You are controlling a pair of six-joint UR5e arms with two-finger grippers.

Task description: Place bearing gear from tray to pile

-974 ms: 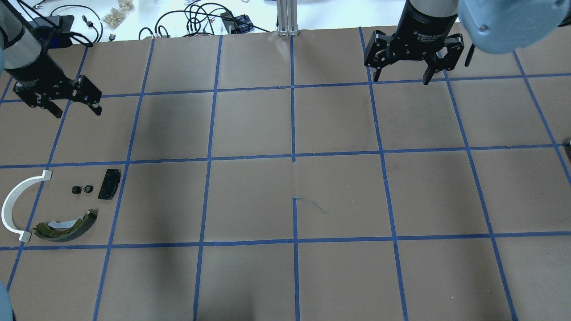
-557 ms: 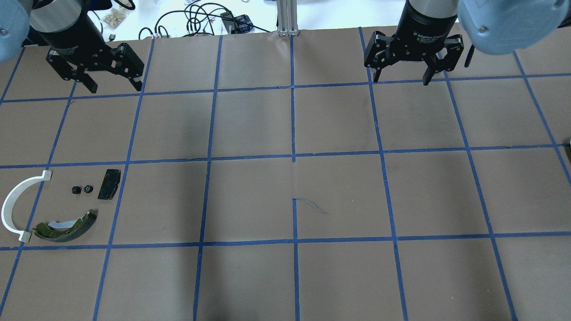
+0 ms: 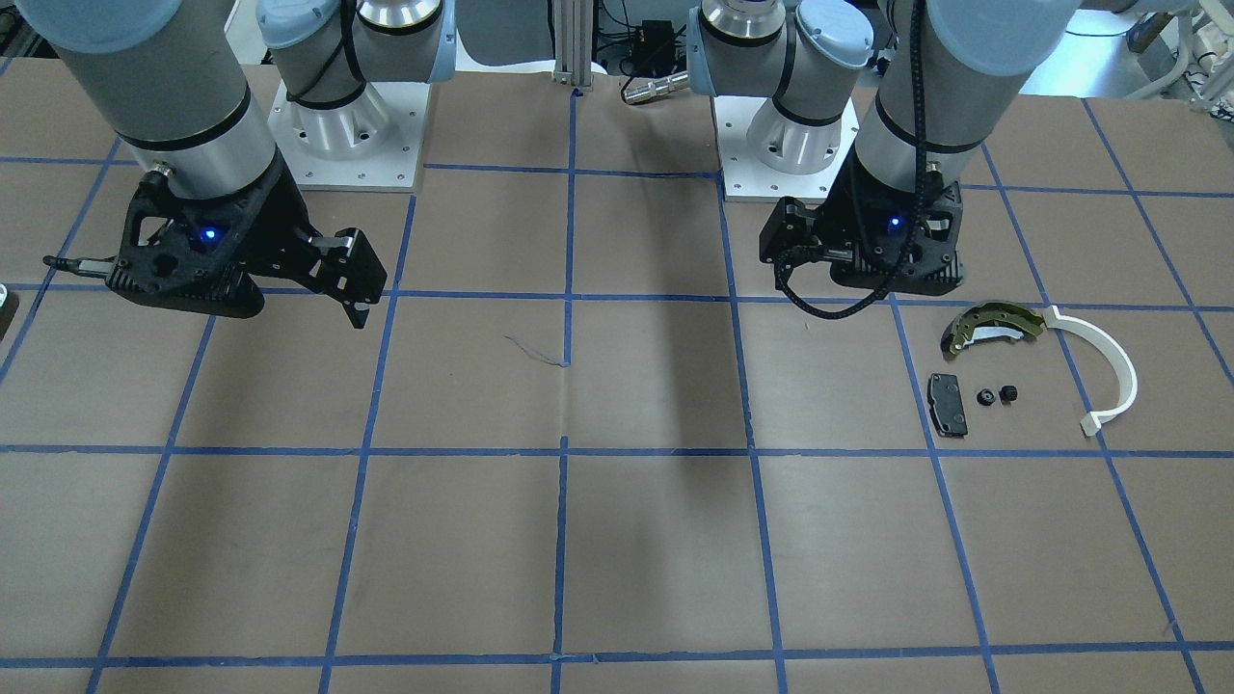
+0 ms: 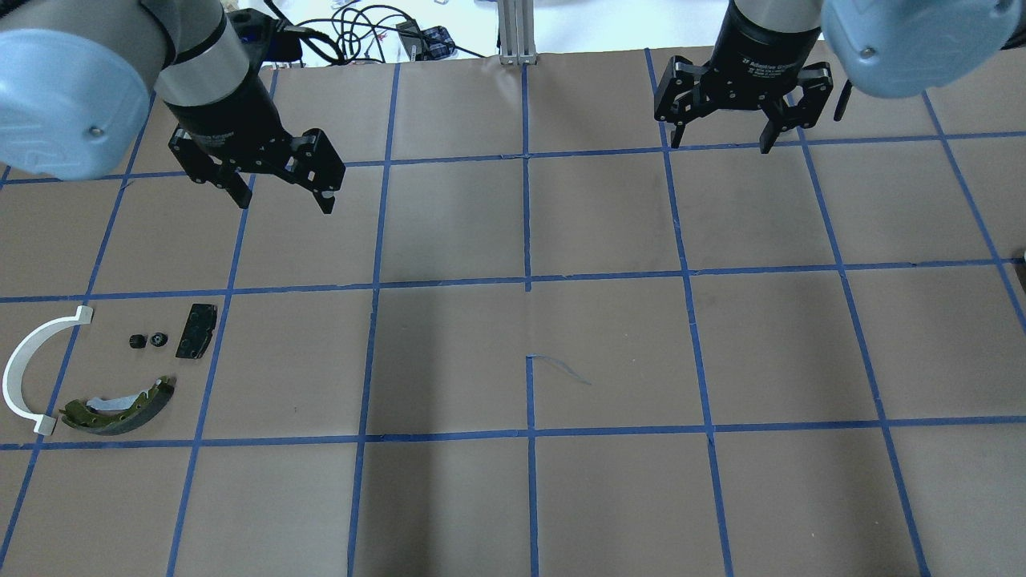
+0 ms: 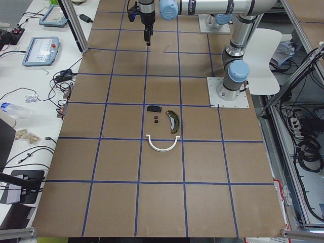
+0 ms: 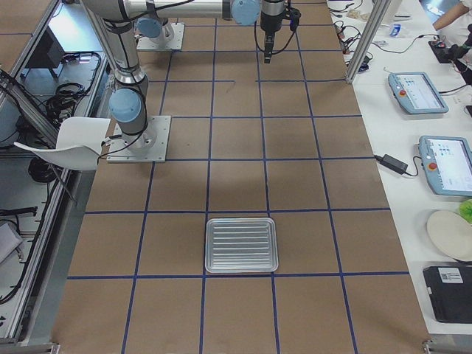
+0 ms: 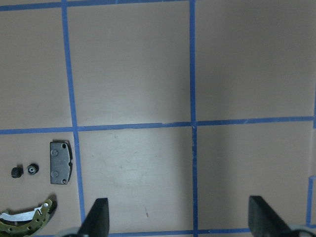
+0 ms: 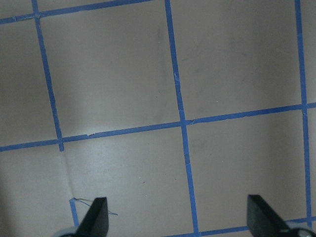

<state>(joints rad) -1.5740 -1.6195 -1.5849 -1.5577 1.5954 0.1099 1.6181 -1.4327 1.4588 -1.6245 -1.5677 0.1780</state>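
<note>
Two empty pincers, left pincer [image 4: 282, 202] and right pincer [image 4: 720, 146], both spread wide, so a low left swing could scatter the tiny gears [image 4: 159, 340].

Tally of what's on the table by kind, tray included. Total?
gears: 2
brake shoe: 1
white arc: 1
black pad: 1
tray: 1
Total: 6
</note>
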